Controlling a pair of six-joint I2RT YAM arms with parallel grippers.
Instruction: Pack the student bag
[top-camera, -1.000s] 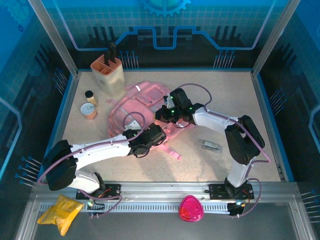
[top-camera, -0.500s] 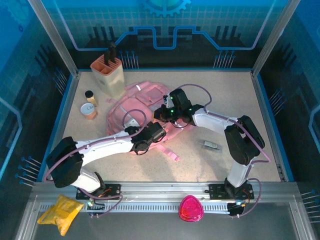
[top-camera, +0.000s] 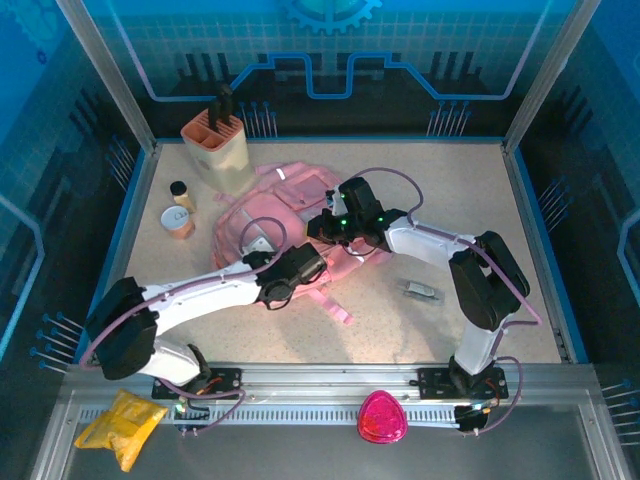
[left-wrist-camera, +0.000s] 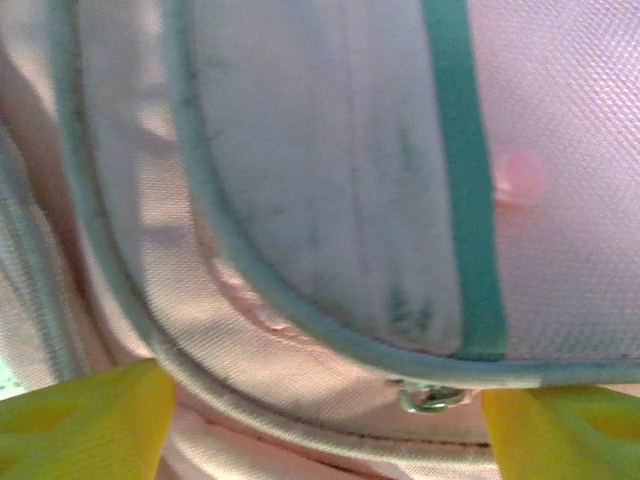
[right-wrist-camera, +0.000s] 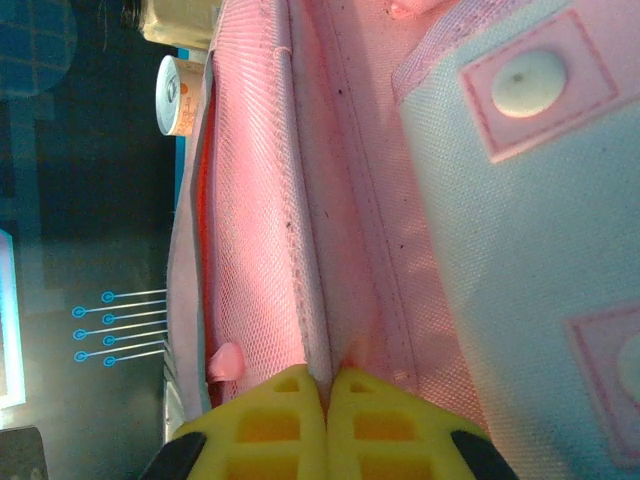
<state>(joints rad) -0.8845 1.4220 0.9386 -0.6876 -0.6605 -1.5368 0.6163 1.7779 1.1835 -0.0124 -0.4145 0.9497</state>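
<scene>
The student bag (top-camera: 272, 205), a soft pink backpack, lies mid-table. My left gripper (top-camera: 300, 264) is at its near edge. In the left wrist view its yellow fingers (left-wrist-camera: 82, 422) stand wide apart and open, straddling a pink seam beside a pale pocket panel (left-wrist-camera: 320, 170) with teal piping and a metal zipper pull (left-wrist-camera: 430, 398). My right gripper (top-camera: 322, 228) is on the bag's right side. In the right wrist view it (right-wrist-camera: 328, 385) is shut on a fold of the pink fabric (right-wrist-camera: 310, 250), next to a translucent panel with round patches (right-wrist-camera: 530, 80).
A beige holder (top-camera: 216, 145) stands at the back left, with a small dark-lidded jar (top-camera: 181, 191) and an orange cup (top-camera: 179, 221) near it. A small grey object (top-camera: 422, 291) lies right of the bag. A pink item (top-camera: 382, 417) and a yellow packet (top-camera: 120, 426) rest by the front rail.
My left gripper has pushed a little farther onto the bag's near edge. The right gripper has stayed put with the pinched fold, and the front strap has slid.
</scene>
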